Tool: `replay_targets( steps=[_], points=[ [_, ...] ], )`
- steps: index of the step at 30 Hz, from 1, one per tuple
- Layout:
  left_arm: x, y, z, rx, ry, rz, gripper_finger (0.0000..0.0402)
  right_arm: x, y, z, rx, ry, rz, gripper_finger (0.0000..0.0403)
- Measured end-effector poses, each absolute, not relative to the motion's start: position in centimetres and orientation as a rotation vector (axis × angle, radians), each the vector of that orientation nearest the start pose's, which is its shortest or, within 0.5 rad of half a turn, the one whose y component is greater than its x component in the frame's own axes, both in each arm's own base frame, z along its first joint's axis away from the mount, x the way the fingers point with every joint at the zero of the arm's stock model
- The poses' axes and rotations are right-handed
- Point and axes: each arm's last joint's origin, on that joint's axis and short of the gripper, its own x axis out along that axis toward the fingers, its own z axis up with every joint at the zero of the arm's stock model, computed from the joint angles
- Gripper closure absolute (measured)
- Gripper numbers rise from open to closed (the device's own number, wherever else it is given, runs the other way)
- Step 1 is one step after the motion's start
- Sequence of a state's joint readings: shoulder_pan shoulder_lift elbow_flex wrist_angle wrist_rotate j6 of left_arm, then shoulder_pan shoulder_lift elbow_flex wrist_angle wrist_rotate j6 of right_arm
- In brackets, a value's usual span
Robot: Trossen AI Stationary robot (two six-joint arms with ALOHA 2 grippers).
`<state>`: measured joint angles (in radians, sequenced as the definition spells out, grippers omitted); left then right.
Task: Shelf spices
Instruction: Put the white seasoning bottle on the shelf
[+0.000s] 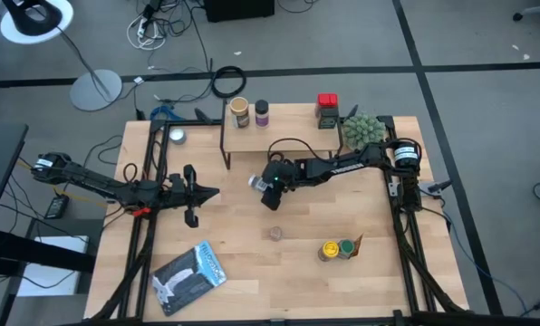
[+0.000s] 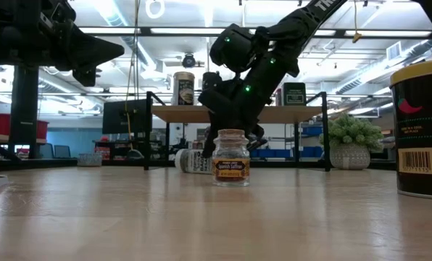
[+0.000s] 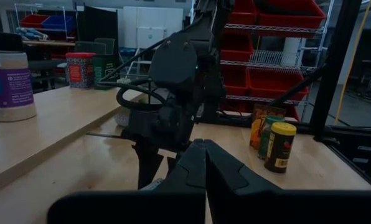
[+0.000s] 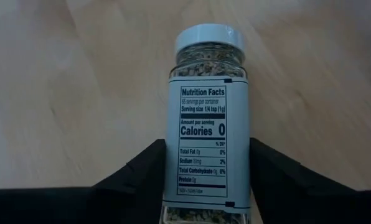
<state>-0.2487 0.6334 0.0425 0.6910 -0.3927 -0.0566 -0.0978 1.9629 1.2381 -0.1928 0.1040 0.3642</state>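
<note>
A white-lidded spice jar [image 4: 205, 124] with a nutrition label lies on its side on the table [image 1: 252, 272], in front of the shelf [image 1: 284, 136]. My right gripper [image 4: 207, 163] comes down over it [image 1: 270, 187], with one finger on each side. My left gripper [image 1: 211, 192] hovers shut to the jar's left and holds nothing. Standing on the shelf are a tan-lidded jar [image 1: 240, 111], a dark-lidded jar [image 1: 262, 113] and a red tin [image 1: 327, 108]. A small jar [image 1: 276, 234] and a yellow-lidded [image 1: 329, 251] and green-lidded [image 1: 346, 247] pair stand on the table. My right gripper pinches the white-lidded jar by the flat sides of its body [image 4: 173, 168], toward the base end, between its two fingers [image 4: 142, 177]. The fingers slant down from above and from the right. The jar lies on its side on the table [image 2: 193, 161], with its lid pointing away from the wrist.
A fuzzy green plant [image 1: 363, 129] stands at the shelf's right end. A flat silver-blue pouch [image 1: 189, 274] lies near the left front corner. A small round tin [image 1: 176, 136] sits left of the shelf. The pouch, the small jar and the yellow-lidded and green-lidded pair lie between the arms and the near edge.
</note>
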Motion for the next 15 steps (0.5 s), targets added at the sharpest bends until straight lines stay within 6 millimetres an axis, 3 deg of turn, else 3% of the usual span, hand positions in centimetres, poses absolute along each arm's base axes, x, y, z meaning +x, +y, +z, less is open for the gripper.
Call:
replay_targets(
  steps=[8,15],
  points=[
    [13.7,-2.3,18.2,-0.088,-0.096,0.141,0.04,40.1,-3.4,15.6,0.312,0.857,-0.354,0.0211],
    [13.7,-2.3,18.2,-0.086,-0.091,0.141,0.04,40.2,-2.1,17.5,0.272,0.783,-0.338,0.0212]
  ],
)
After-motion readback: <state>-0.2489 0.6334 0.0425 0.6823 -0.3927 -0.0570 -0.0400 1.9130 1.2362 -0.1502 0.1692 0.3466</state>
